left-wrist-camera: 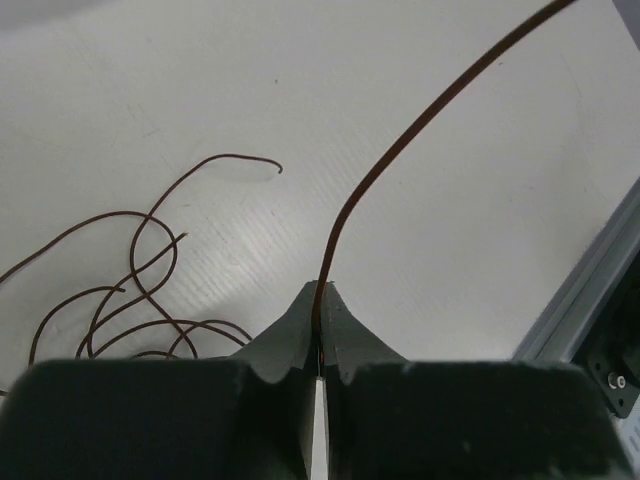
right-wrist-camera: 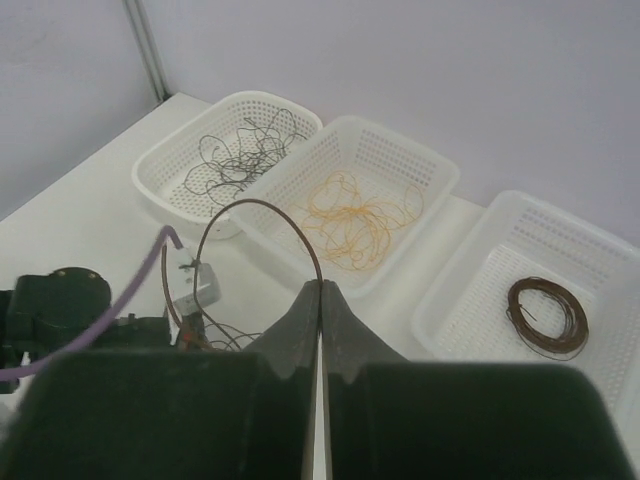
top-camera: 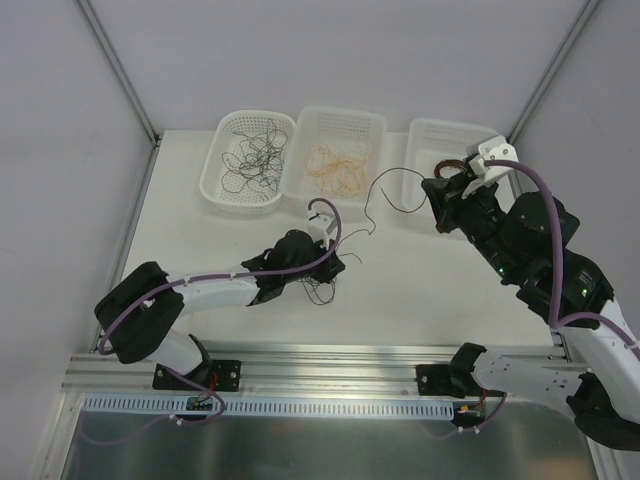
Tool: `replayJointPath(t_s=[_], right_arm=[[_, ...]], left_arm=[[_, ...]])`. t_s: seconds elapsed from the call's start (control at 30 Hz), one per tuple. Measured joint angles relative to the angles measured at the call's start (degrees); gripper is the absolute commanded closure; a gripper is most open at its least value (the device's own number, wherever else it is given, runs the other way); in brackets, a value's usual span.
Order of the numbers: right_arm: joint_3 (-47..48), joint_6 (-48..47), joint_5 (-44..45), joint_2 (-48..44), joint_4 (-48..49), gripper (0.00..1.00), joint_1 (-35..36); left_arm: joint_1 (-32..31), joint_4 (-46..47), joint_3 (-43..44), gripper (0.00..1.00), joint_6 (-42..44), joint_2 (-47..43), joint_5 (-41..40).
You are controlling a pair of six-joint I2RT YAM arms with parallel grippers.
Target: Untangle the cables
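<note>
White tabletop (top-camera: 420, 290), brown cable (left-wrist-camera: 375, 165) pinched in left claw (left-wrist-camera: 320, 292), arching to right claw (right-wrist-camera: 321, 290)

Left arm stretched low and forward toward centre, left hand (top-camera: 335, 262) down near the surface, fingers pinched together on a brown cable (left-wrist-camera: 400, 140), right arm folded and raised, right hand (top-camera: 438, 192) lifted, pinching the same cable.

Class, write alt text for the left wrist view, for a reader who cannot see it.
The left claw, shut, pinches a thin brown cable that arcs up and right. Loose brown loops lie on the white table to its left.
</note>
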Motion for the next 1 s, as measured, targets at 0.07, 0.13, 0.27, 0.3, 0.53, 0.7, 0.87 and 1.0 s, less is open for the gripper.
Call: replayJointPath(t_s=[0.07, 0.13, 0.27, 0.3, 0.53, 0.7, 0.87, 1.0], right_arm=[[-3.02, -0.13, 2.19, -1.81, 0.28, 0.99, -0.09], [-7.10, -0.15, 4.26, -3.67, 0.09, 0.99, -0.55], [-15.74, 0.85, 6.54, -6.34, 0.02, 0.99, -3.54], [-17.90, 1.38, 6.56, -6.47, 0.00, 0.99, -4.72], [-29.53, 6.34, 2.23, -3.93, 0.00, 0.99, -10.93], [-32.22, 8.50, -1.14, -2.16, 0.09, 0.99, -11.65], [-32.28, 9.31, -3.98, -1.95, 1.03, 0.99, -11.69], [-32.35, 9.33, -7.21, -1.90, 2.62, 0.99, -11.69]], left_arm=[[0.00, -2.62, 2.32, 1.00, 0.61, -1.29, -0.46], [0.00, -7.34, 5.73, 1.00, 1.53, -3.48, -1.64], [0.04, -20.00, 19.32, 1.00, 4.63, -8.37, -4.79], [0.04, -22.05, 22.80, 1.00, 5.18, -9.79, -4.94], [0.81, -28.41, 34.27, 1.00, 6.10, -19.32, -5.29], [0.81, -32.54, 33.88, 1.00, 6.10, -19.93, -6.88], [1.20, -36.28, 33.48, 1.00, 6.10, -19.15, -6.73], [1.20, -38.25, 36.79, 1.00, 6.49, -18.99, -5.99]])
